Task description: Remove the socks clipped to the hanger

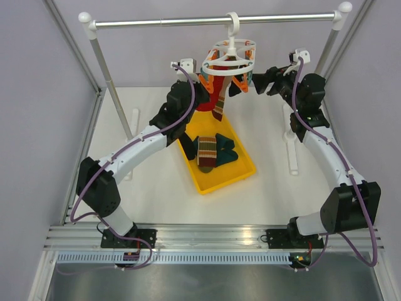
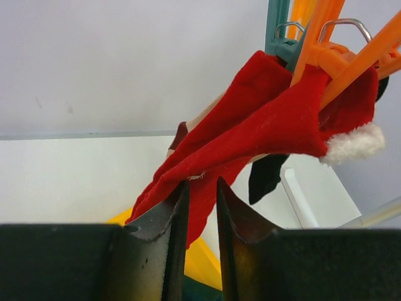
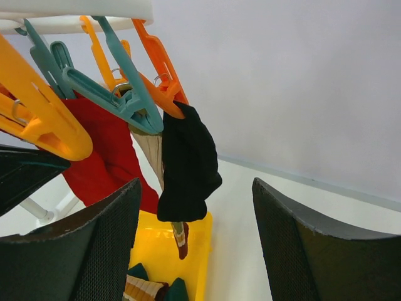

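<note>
Top external view: a yellow tray is seen on the white table between the two arms, set at an angle. A brown striped sock and a dark teal sock are laid inside it, touching each other. Beyond the tray's far end, the left gripper is raised to the hanging socks from the left and the right gripper from the right.

In the left wrist view the left claw's fingers are pressed nearly together, with the lower end of the red sock seen beyond them through the narrow gap. The red sock's upper end, with a white fluffy cuff, is held by an orange clip.

In the right wrist view the right claw is spread wide and nothing is held. A black sock is seen between its fingers and farther off, clipped at its top by another orange clip. A tan patterned sock is clipped by a teal clip just left of it, and the red sock hangs farther left.

All three socks hang from the white hanger, above the tray's far end. The hanger is hooked on the metal rail at the far side.
</note>
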Controlling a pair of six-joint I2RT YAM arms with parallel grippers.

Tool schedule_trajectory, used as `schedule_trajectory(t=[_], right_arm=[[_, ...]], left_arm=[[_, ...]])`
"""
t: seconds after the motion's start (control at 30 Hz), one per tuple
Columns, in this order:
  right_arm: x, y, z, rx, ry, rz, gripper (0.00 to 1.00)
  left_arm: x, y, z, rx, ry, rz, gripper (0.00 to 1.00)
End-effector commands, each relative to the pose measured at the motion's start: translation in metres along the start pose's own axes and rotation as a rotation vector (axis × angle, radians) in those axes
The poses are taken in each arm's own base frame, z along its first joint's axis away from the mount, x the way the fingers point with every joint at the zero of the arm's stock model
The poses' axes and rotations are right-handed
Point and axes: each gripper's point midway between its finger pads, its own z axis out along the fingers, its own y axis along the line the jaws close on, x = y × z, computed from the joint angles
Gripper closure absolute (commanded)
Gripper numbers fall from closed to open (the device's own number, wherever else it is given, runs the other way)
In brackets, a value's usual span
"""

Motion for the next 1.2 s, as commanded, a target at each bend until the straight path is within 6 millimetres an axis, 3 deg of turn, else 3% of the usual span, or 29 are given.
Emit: schedule_trajectory(t=[0.0, 0.43, 0.7, 0.8, 0.97, 1.0, 1.03, 1.17], right_arm=[[-0.009, 0.006, 0.003, -0.043, -0.041, -0.034, 0.25], [-0.001, 0.004, 0.012, -0.054, -0.044, -0.021, 0.32], [-0.007, 0.005, 0.009, -0.034, -0.067, -0.03, 0.53], [-0.01, 0.005, 0.006, -0.026, -0.087, -0.027, 0.63], [-0.019, 0.007, -0.003, 0.001, -0.105, -0.014, 0.84], [-0.019, 0.008, -0.005, 0.006, -0.098, -0.018, 0.85], [-0.019, 0.009, -0.007, 0.014, -0.094, -0.019, 0.87], [-0.035, 0.017, -0.022, 0.047, -0.106, -0.033, 0.92]], left_arm=[[-0.014, -0.006, 0.004, 0.02, -0.016, -0.037, 0.72], [-0.026, -0.005, 0.002, 0.035, -0.027, -0.05, 0.72], [-0.027, -0.013, -0.006, 0.082, -0.015, -0.072, 0.72], [-0.029, -0.025, -0.016, 0.154, -0.004, -0.109, 0.72], [-0.021, -0.029, -0.035, 0.201, 0.007, -0.153, 0.69], [-0.03, -0.033, -0.042, 0.226, -0.015, -0.167, 0.67], [-0.019, -0.035, -0.047, 0.243, -0.002, -0.166, 0.66], [-0.018, -0.06, -0.079, 0.352, -0.059, -0.144, 0.55]])
